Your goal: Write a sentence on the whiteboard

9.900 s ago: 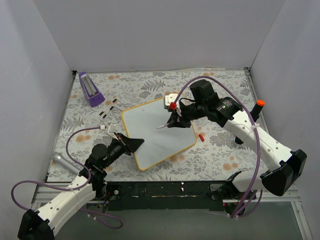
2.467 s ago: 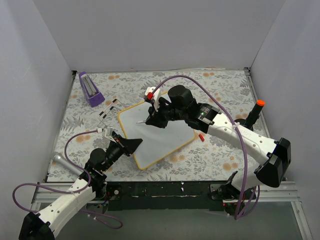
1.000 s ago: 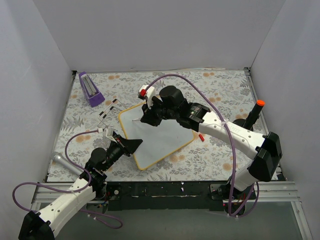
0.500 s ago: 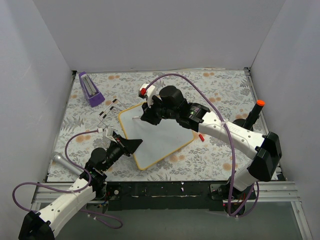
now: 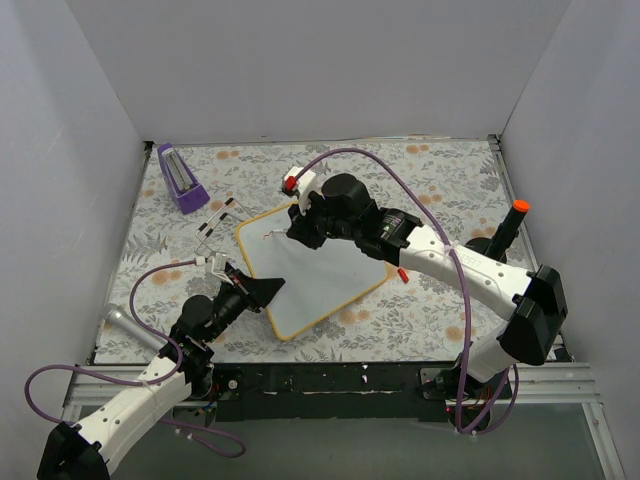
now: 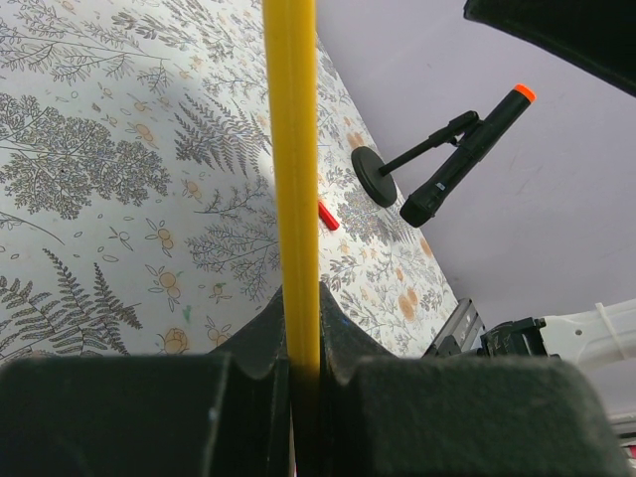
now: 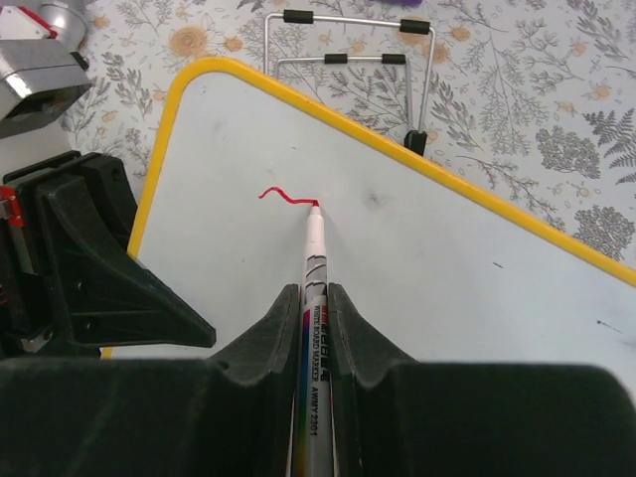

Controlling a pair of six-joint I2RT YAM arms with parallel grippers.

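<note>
The whiteboard (image 5: 330, 275), white with a yellow frame, is held up above the floral table. My left gripper (image 5: 268, 289) is shut on its near-left edge; in the left wrist view the yellow frame (image 6: 291, 149) runs up from between the jaws. My right gripper (image 7: 315, 298) is shut on a white marker (image 7: 312, 253), whose red tip touches the board (image 7: 477, 288). The sentence is only a short wavy red stroke (image 7: 286, 197) near the board's far-left corner. In the top view the right gripper (image 5: 296, 232) hovers over that corner.
A purple block (image 5: 180, 178) stands at the far left. A wire stand with black clips (image 5: 217, 222) lies just off the board's left corner, also in the right wrist view (image 7: 350, 45). A small red cap (image 5: 401, 273) lies right of the board. A black stand with an orange tip (image 5: 505, 230) is at the right.
My right gripper has carried the marker from the board's middle to its far-left corner and set the tip down; a short red stroke has appeared. The left gripper has stayed clamped on the frame.
</note>
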